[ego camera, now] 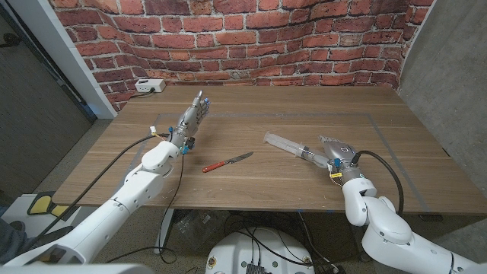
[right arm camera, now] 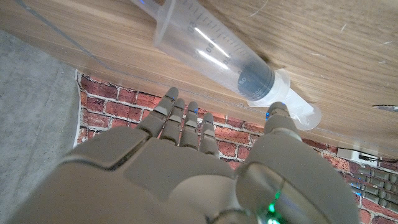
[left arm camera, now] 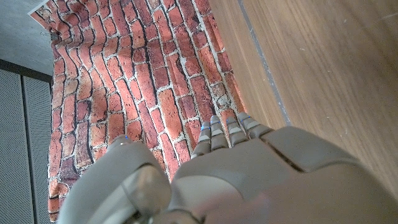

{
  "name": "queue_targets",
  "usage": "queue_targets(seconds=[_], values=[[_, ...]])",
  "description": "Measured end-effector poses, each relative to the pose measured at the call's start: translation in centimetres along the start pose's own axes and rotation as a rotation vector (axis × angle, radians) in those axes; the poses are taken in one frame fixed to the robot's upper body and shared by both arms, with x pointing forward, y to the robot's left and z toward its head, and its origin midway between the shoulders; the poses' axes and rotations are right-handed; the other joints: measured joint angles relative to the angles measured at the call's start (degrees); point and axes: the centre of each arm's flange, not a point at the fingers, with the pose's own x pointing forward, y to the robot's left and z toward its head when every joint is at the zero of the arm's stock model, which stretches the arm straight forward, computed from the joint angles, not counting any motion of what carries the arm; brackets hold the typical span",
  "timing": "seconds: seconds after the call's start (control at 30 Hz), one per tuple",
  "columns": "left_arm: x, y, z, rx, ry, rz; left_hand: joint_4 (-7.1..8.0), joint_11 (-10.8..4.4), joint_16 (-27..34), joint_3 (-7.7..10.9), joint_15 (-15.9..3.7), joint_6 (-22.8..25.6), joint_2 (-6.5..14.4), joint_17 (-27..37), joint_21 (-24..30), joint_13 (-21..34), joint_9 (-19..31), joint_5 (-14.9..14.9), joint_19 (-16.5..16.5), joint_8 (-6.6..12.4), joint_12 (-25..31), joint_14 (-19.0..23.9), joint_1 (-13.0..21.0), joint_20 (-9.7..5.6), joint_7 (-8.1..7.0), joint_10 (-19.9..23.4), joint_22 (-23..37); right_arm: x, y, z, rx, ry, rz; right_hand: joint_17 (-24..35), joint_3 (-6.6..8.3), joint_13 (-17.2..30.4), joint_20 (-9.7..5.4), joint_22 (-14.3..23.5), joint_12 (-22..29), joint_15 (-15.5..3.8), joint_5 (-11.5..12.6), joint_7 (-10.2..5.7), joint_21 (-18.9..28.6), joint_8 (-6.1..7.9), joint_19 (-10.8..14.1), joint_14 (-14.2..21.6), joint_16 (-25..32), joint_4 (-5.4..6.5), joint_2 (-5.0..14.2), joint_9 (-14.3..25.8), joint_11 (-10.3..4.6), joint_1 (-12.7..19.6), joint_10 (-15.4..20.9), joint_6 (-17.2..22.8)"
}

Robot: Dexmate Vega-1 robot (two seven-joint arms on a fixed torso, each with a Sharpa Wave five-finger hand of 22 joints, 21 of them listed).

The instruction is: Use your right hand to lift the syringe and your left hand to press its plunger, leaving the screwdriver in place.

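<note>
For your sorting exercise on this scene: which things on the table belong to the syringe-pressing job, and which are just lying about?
Part of the job:
- syringe, lying on the table by the right hand
- left hand, raised, holding nothing
- knife, to be left where it is

Just lying about:
- white power strip at the far table edge

— What sort of place is this?
— A robot test room or lab set, by the look of it. The red brick-pattern backdrop sheet [ego camera: 228, 34] across the top of the frame hangs in wrinkles like printed cloth, not masonry.
— Anything else?
— A plain brown wooden worktop [ego camera: 304, 114], a white power strip [ego camera: 149, 86] at upper left, grey walls, and loose black cables [ego camera: 251, 236] on the floor below.
</note>
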Motion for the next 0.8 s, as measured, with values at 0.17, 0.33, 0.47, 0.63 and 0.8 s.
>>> queue_targets(seconds=[0.17,0.33,0.47,0.63,0.8], values=[[-0.1,-0.1,-0.1,-0.003,0.0,0.001,0.0,0.0,0.0,0.0,0.0,0.0,-0.01,0.0,0.0,0.0,0.0,0.0,0.0,0.0,0.0,0.0,-0.01,0.0,0.0,0.0,0.0,0.2,0.1,-0.1,0.004,-0.001,0.029,0.0,0.41,0.0,-0.49,0.0,0.0,-0.03,0.0,0.92,0.0,0.0,1.3,0.03,0.0,-0.07,0.0,0.0,0.0,1.06,0.0,-0.51],[-0.3,-0.3,-0.2,-0.007,0.002,0.002,0.0,0.0,0.0,0.0,0.0,0.0,-0.01,0.0,0.0,0.0,0.0,0.0,0.0,-0.23,0.0,0.0,-0.01,0.0,0.0,0.0,0.0,0.5,-0.1,-0.2,0.009,-0.003,0.044,0.0,0.56,0.0,-0.51,0.0,0.0,-0.12,0.0,1.33,0.0,0.0,2.16,0.76,0.24,0.08,-0.24,0.0,0.0,1.75,0.0,-0.92],[-0.6,-0.4,-0.3,-0.012,0.001,0.006,0.0,0.0,0.0,0.0,0.21,0.0,-0.01,0.0,0.0,0.0,0.0,-0.44,0.0,-0.23,0.0,0.21,-0.01,0.0,0.0,0.0,0.0,0.7,0.3,-0.2,0.024,-0.007,0.091,0.01,0.79,0.0,-0.79,0.0,0.01,-0.37,0.0,1.32,0.0,0.29,2.84,1.15,0.32,-0.15,-0.37,0.0,0.21,2.49,0.21,-0.92],[-1.0,-0.4,-0.5,-0.016,0.004,0.01,0.0,0.0,0.0,0.0,0.21,-0.01,0.0,0.0,0.0,0.0,0.0,-0.45,0.21,-0.23,0.0,0.21,0.0,0.21,0.0,0.0,0.0,1.0,0.5,-0.2,0.037,-0.005,0.123,0.01,1.19,0.0,-0.79,0.0,0.46,-0.73,0.0,1.66,0.0,0.5,3.67,1.99,0.46,-0.23,-0.62,0.0,0.31,3.94,0.9,-1.2],[-1.2,-0.3,-0.5,-0.017,0.006,0.013,0.0,0.0,0.0,0.0,0.21,0.31,0.0,0.0,0.0,0.0,0.0,-0.45,0.21,-0.23,0.0,0.21,0.0,0.21,-0.31,0.0,0.0,1.3,0.7,-0.2,0.038,-0.001,0.145,0.01,1.99,-0.01,-1.56,0.0,0.9,-1.44,0.28,2.13,0.0,1.25,5.27,3.75,0.61,-0.4,-0.68,-0.01,0.0,6.45,2.46,0.36]])
